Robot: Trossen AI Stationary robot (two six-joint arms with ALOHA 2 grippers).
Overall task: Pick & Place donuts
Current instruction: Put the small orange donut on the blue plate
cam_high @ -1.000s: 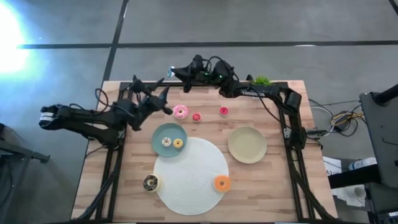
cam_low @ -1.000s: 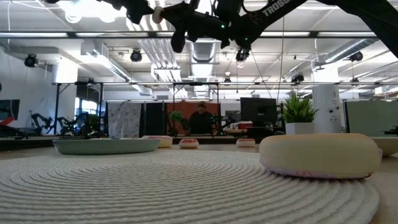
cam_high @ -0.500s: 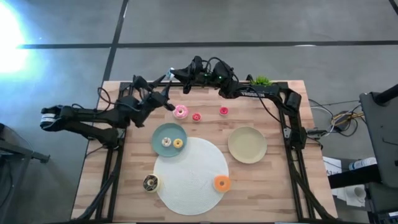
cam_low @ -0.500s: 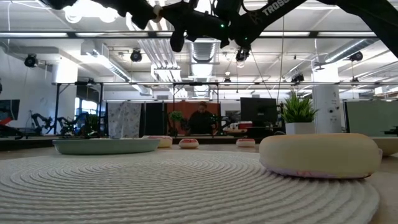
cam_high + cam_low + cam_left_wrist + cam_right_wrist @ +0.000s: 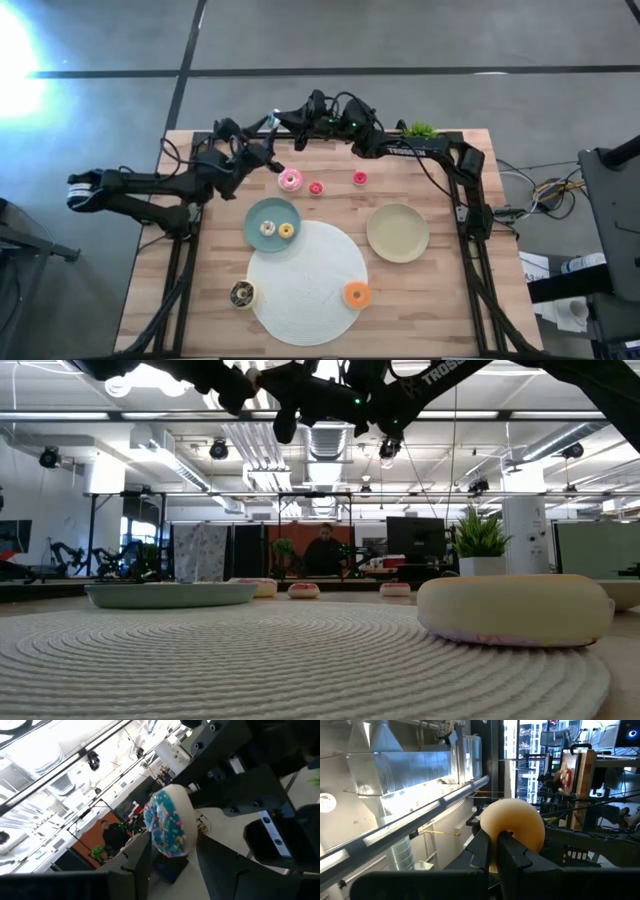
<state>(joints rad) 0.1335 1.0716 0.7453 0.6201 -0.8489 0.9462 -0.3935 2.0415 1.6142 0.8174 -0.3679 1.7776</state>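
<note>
Change: left gripper (image 5: 268,160) has slid up and toward the far edge since a second ago, drawing nearer the right gripper (image 5: 275,118); nothing on the table has shifted.
Left claw: part open at a teal-frosted sprinkled donut (image 5: 167,822), held aloft near the table's 11 o'clock corner.
Right claw: pressed through the hole of that same donut (image 5: 512,830), pinching its ring, hovering at the far edge around 12 o'clock.
Surface: wooden table (image 5: 190,250) with a white woven mat (image 5: 310,290) at about 6 o'clock.
Teal plate (image 5: 256,218): just left of centre, overlapping the mat's rim, carrying a pale tiny donut (image 5: 268,227) and a yellow tiny donut (image 5: 286,231).
Beige plate (image 5: 398,232): at 3 o'clock, apart from the mat.
Pink-frosted donut (image 5: 290,179): on bare wood toward 12 o'clock, just beside the left gripper.
Red tiny donuts: one (image 5: 316,188) beside the pink-frosted donut, another (image 5: 359,178) further toward 1 o'clock.
Orange donut (image 5: 356,294): on the mat's edge at 5 o'clock.
Dark brown donut (image 5: 241,293): at 7 o'clock, touching the mat's rim.
Edges: green plant (image 5: 421,129) at the far right corner; bare wood along the left and right sides.
Room: open hall with ceiling ducts and lights; a person (image 5: 323,552) sits at a distant desk.
</note>
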